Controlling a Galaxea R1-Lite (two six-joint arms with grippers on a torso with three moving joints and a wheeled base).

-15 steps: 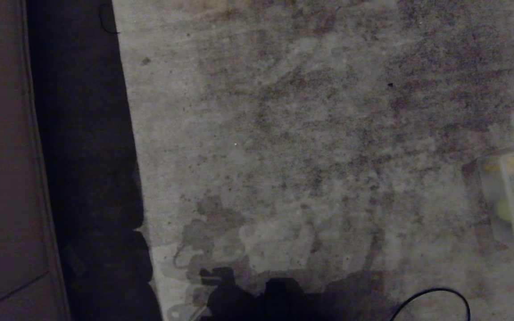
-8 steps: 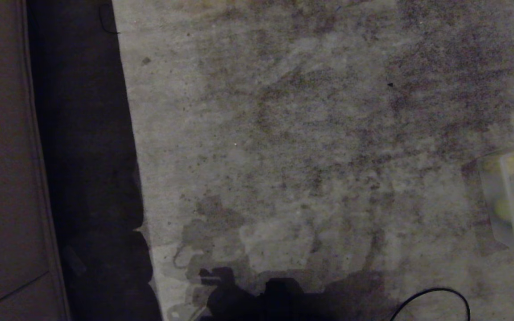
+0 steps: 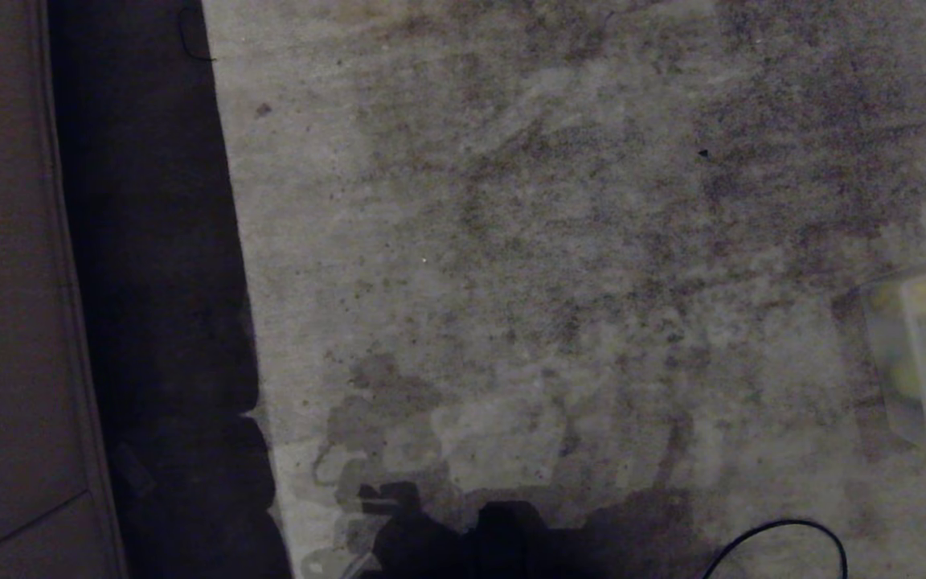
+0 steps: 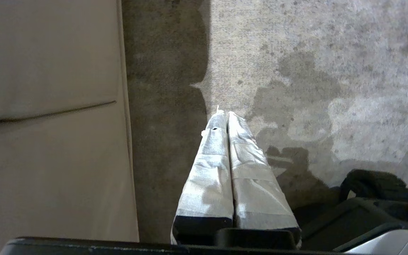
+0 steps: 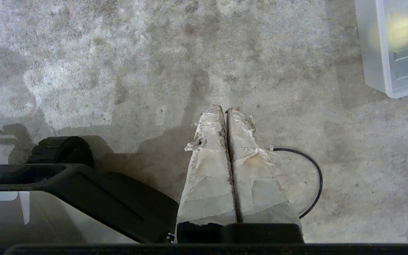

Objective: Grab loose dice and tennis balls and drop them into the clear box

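- Step in hand: judged as a search or hand-over stage. No loose dice or tennis balls lie on the visible stretch of floor [image 3: 559, 241]; neither arm appears in the head view.
- Clear box [image 3: 925, 362]: stands on the floor at the robot's right edge of view, cut off by the frame, with blurred yellow-green tennis balls [image 3: 919, 376] inside.
- Left hand [image 4: 227, 115]: taped fingers pressed together, holding nothing, poised above the floor beside a pale cabinet [image 4: 48, 124].
- Right hand [image 5: 225, 109]: fingers pressed together, empty, above bare floor; a black cable [image 5: 313, 177] loops beside it.
- Next move, judged: bring remaining pieces into view before any reach; open a hand only then.
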